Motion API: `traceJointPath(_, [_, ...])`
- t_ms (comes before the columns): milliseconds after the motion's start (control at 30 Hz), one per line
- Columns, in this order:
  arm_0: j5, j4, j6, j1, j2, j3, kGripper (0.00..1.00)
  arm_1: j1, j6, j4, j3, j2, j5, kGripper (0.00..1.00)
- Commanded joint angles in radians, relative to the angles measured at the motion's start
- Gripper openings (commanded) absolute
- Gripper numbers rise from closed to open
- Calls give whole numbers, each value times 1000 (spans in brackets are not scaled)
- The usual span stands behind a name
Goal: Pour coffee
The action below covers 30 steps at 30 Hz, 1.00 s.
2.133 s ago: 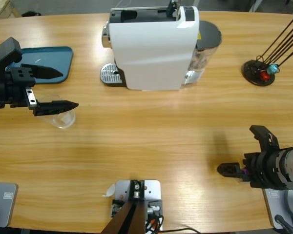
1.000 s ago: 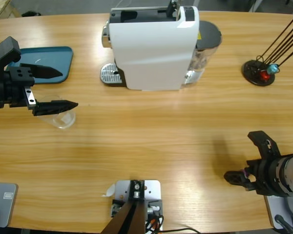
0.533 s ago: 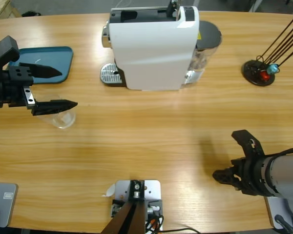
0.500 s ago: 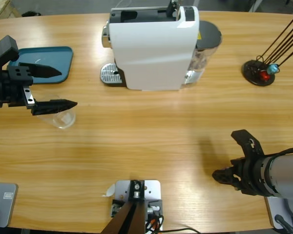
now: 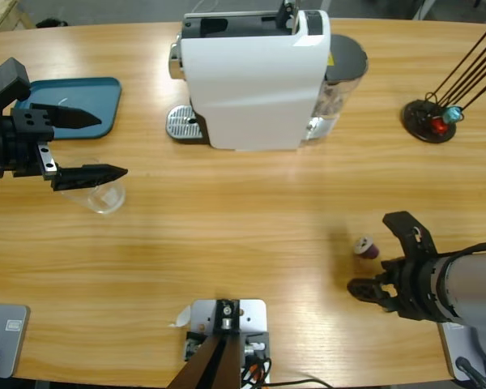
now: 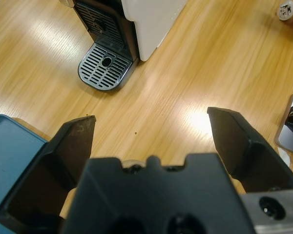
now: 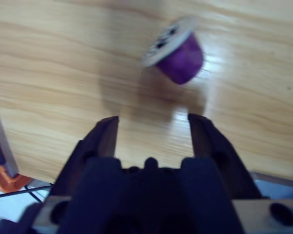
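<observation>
No readable text, label, brand, number or sign appears in any view. A yellow sticker [image 5: 330, 58] on the white coffee machine [image 5: 255, 77] is too small to read.

A purple capsule [image 5: 367, 247] with a silvery-white foil top is lying on the light, honey-grained wooden table [image 5: 243, 219]. The coffee machine [image 5: 255, 77] is showing a white body, a black top and a silver, slotted drip grille [image 6: 104, 67]. A teal tray [image 5: 81, 101] is sitting beside a clear glass [image 5: 105, 197].
</observation>
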State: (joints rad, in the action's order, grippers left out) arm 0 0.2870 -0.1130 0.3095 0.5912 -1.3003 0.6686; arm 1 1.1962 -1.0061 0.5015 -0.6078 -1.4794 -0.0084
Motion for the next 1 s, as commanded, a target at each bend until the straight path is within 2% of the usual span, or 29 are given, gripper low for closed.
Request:
traceJointPath(33, [9,-1,3,-8,20,-8,987,-128,-162,49,-77,-106,54,780])
traceJointPath(100, [9,-1,3,-8,22,-11,987,-224,-171,60,-82,-138,69,780])
traceJointPath(167, [9,-1,3,-8,22,-12,987,-263,-171,110,-102,-151,49,780])
traceJointPath(233, [9,-1,3,-8,21,-13,987,-265,-198,164,-115,-133,14,780])
traceJointPath(533, [11,-1,3,-8,18,-24,987,-320,-224,166,-139,-84,-40,770])
traceJointPath(667, [11,-1,3,-8,20,-24,987,-348,-209,163,-152,-79,-53,770])
traceJointPath(833, [11,-1,3,-7,26,-24,987,-348,-117,138,-180,-71,-94,763])
traceJointPath(1000, [11,-1,3,-7,25,-26,987,-348,-166,192,-181,-33,-92,770])
